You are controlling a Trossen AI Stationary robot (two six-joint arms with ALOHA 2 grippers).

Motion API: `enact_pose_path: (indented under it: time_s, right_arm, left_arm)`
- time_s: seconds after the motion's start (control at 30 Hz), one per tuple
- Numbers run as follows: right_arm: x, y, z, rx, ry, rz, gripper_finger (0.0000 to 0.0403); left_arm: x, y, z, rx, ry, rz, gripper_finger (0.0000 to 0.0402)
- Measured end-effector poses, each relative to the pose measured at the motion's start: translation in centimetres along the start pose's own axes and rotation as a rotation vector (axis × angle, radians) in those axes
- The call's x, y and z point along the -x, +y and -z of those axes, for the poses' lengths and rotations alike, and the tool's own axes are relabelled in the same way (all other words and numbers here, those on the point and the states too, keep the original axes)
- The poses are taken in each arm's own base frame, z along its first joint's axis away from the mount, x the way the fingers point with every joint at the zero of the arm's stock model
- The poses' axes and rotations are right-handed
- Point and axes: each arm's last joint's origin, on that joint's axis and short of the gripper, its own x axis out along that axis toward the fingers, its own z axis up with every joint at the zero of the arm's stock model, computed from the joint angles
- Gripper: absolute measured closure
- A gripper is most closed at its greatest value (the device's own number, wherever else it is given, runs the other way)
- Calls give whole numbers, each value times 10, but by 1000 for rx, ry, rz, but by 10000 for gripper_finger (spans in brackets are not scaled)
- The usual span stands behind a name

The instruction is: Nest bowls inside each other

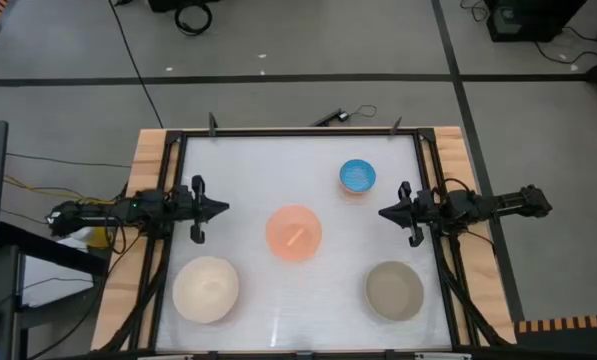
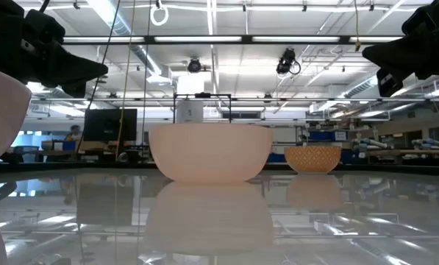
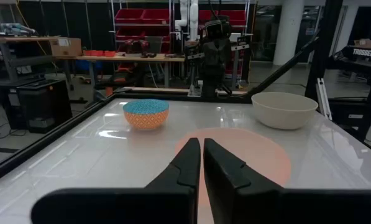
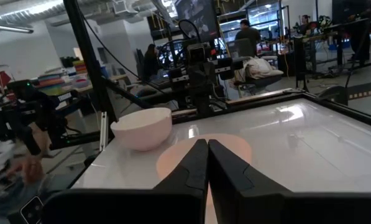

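Note:
Four bowls stand apart, each on its base on the white table. The salmon-orange bowl [image 1: 294, 233] is in the middle, the small blue bowl [image 1: 357, 176] at the far right, the cream-white bowl [image 1: 206, 288] at the near left, the grey-beige bowl [image 1: 394, 290] at the near right. My left gripper [image 1: 221, 208] hovers shut at the left edge, pointing level toward the orange bowl [image 3: 260, 152]. My right gripper [image 1: 384, 212] hovers shut at the right edge, facing it across the table, between the blue and grey-beige bowls.
A black frame [image 1: 298, 133] runs around the white table top, with wooden boards outside it on both sides. People and work benches show in the room beyond the table in the right wrist view.

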Motion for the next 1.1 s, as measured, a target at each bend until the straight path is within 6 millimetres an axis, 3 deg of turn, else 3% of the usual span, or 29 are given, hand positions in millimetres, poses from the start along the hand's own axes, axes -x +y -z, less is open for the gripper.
enact_pose_path:
  time_s: [0.27, 0.7, 0.83, 0.97, 1.03, 1.1]
  right_arm:
    - [0, 0, 0, 0, 0, 0, 384]
    - [0, 0, 0, 1, -3, 1, 384]
    - [1, -3, -13, -10, -163, 161, 384]
    - [4, -11, -22, -229, -331, 417, 384]
    - [2, -14, -17, -260, -308, 498, 384]
    - [-3, -15, -9, -285, -211, 441, 384]
  left_arm:
    - [0, 0, 0, -3, 0, 0, 377]
    - [0, 0, -1, -187, -8, -1, 377]
    - [0, 0, -2, -236, -18, -2, 377]
    - [0, 0, -6, -285, -63, -9, 377]
    - [0, 0, -7, -275, -72, -9, 377]
    - [0, 0, -10, -276, -98, -13, 377]
